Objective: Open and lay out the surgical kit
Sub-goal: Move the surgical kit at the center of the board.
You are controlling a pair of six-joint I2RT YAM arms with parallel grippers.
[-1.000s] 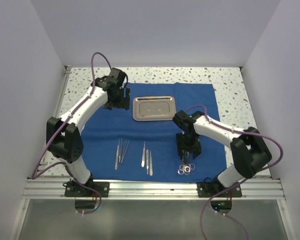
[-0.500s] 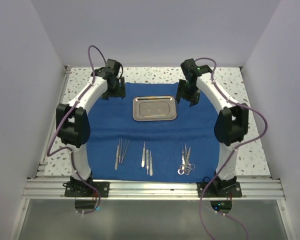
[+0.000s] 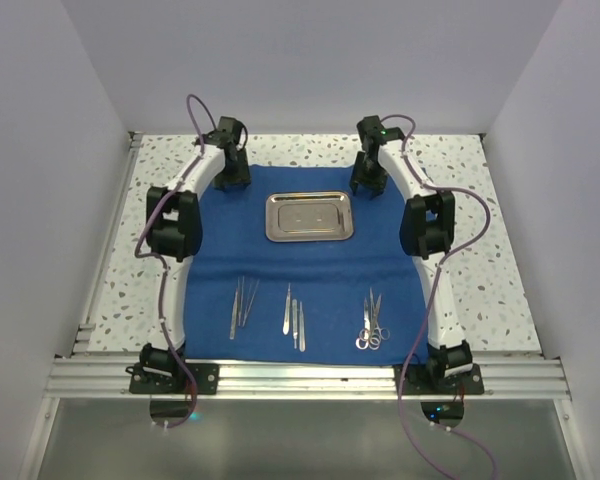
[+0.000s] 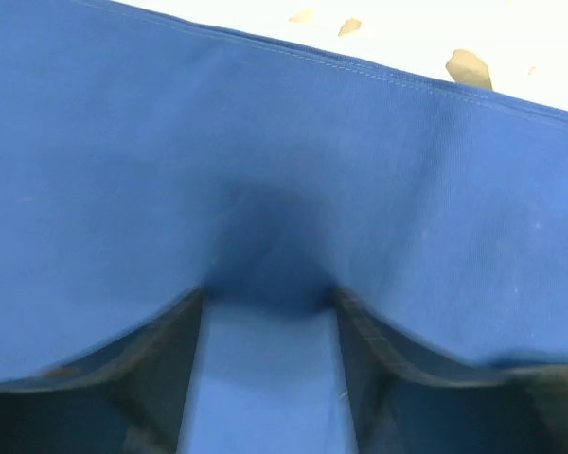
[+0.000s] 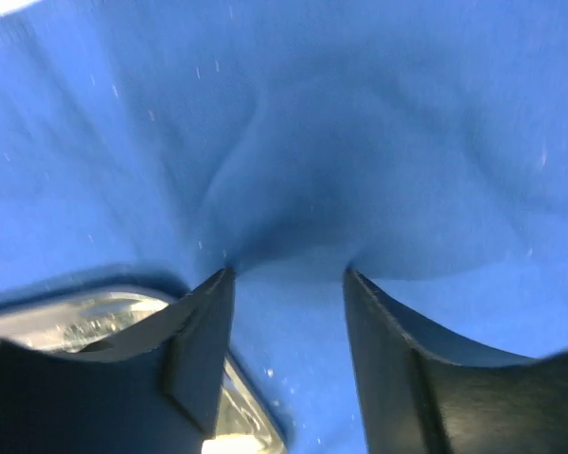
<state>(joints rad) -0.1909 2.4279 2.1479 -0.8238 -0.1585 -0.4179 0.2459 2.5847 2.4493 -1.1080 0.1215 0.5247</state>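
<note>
Flatten/spread step, I'd say: royal-blue cloth wrap [image 3: 320, 265] is open on the speckled table [image 3: 460, 160], w/ small shiny steel tray [image 3: 272, 217] near its far edge & slim steel instruments [image 3: 295, 318] along its near edge; L gripper [image 3: 232, 181] at far-left corner & R gripper [image 3: 367, 189] on far edge just right of tray, both w/ jaws half apart, tips pressed on cloth, no pinch visible; next prob needs nipping the hem & tugging outward w/o shifting tray.

Bench [image 3: 460, 160]: white top with dark speckles, visible along the far, left and right margins. Left wrist view catches the same surface along its top edge, with brown flecks. Aluminium rail [image 3: 310, 378] runs across the near edge, and a thinner side rail [image 3: 110, 240] runs down the left. Plain pale walls [image 3: 310, 60] stand at back, left and right. Grey glossy panel [image 3: 300, 440] sits below the near rail.
</note>
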